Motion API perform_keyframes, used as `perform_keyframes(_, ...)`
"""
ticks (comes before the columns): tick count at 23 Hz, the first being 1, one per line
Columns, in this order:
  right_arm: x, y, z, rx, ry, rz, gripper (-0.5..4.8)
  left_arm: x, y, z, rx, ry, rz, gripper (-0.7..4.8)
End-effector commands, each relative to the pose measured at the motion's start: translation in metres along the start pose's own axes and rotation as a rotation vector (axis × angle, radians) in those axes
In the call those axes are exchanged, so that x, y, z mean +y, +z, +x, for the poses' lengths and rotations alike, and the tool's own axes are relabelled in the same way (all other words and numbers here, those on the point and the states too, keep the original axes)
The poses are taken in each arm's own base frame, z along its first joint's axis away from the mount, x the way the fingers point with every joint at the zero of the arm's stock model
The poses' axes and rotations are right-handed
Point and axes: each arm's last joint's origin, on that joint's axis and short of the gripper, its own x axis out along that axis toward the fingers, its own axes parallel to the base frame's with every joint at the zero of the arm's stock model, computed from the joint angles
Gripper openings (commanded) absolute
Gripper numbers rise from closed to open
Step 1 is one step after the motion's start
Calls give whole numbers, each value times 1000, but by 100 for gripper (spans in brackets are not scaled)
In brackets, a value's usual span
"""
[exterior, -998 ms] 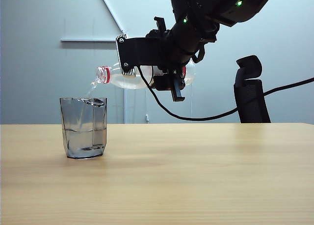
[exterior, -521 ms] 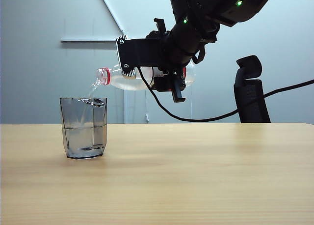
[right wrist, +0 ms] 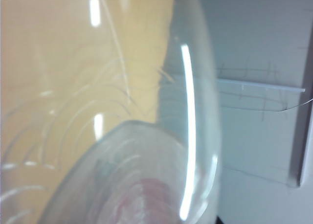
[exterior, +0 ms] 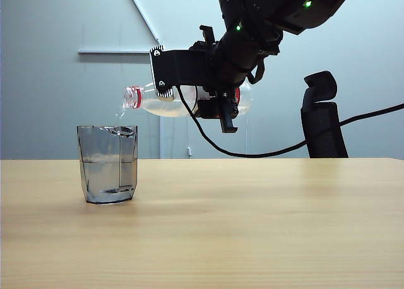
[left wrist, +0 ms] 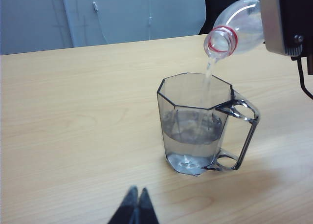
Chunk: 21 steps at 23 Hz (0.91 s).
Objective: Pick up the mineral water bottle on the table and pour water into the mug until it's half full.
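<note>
We see a table [exterior: 252,226] with a pale wood-grain top, smooth with a soft sheen. The mug [left wrist: 198,128] is smoky see-through stuff, glossy, with flat facets and a thick clear base. The bottle [exterior: 170,100] is thin clear plastic, shiny, with a red plastic neck ring. The right gripper [exterior: 218,100] clamping it looks like matt black plastic.
</note>
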Motion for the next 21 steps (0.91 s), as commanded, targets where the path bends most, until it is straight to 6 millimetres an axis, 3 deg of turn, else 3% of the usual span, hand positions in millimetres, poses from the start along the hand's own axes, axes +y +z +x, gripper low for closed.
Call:
perform_keyframes(1, -9, 2, -2, -9, -43, 62, 269, 0, 2, 0, -14, -2, -5, -2)
perform_keyframes(7, -4, 3, -3, -10, 7, 119, 269, 0, 2, 0, -14, -3, -5, -2)
perform_keyframes(16, -4, 17, -7, -36, 29, 614, 270, 0, 2, 0, -14, -3, -5, -2)
perform_keyframes(21, -9, 16, -17, -65, 103, 1016, 270, 0, 2, 0, -14, -2, -5, -2)
